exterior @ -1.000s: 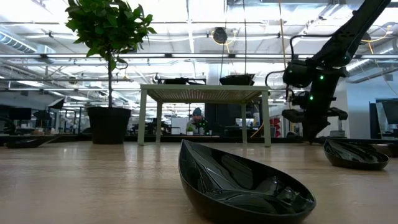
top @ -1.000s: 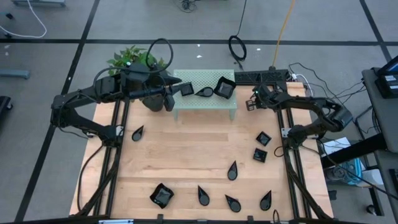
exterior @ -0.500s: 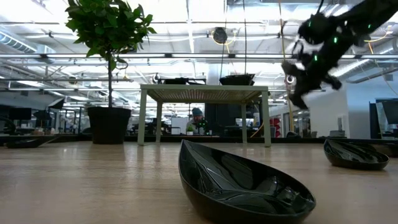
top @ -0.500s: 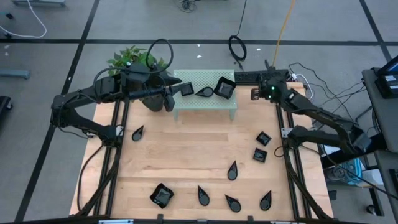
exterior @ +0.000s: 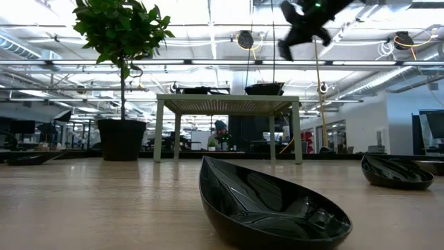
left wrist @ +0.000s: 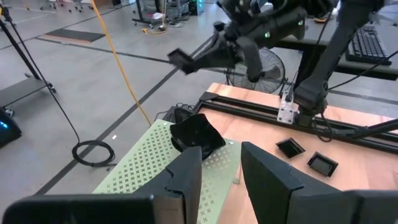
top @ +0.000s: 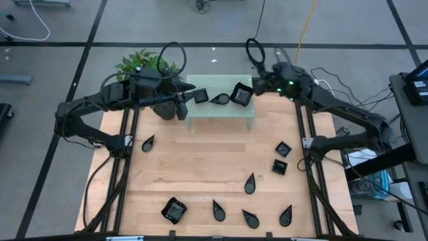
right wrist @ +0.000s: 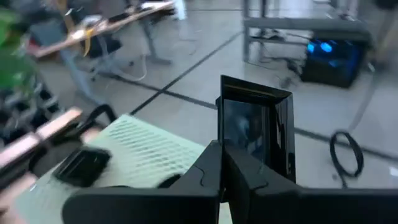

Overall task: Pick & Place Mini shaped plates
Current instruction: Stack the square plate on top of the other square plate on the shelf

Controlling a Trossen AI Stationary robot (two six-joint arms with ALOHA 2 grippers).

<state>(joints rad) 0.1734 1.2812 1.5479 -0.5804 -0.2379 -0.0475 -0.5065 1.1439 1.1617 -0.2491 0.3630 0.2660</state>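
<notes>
While lifted higher, right claw (right wrist: 225, 163) grips square plate (right wrist: 256, 127), nearer stand (top: 221, 102)

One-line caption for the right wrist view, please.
Right hand shut on a flat square mini plate, held upright above the green perforated stand, where another plate already lies.

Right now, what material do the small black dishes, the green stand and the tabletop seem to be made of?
The black dishes look like glossy plastic or glazed ceramic: ceiling lights reflect in them. The green stand looks like painted perforated metal, with a matte top patterned by small holes. The tabletop looks like pale wood with visible grain.
</notes>
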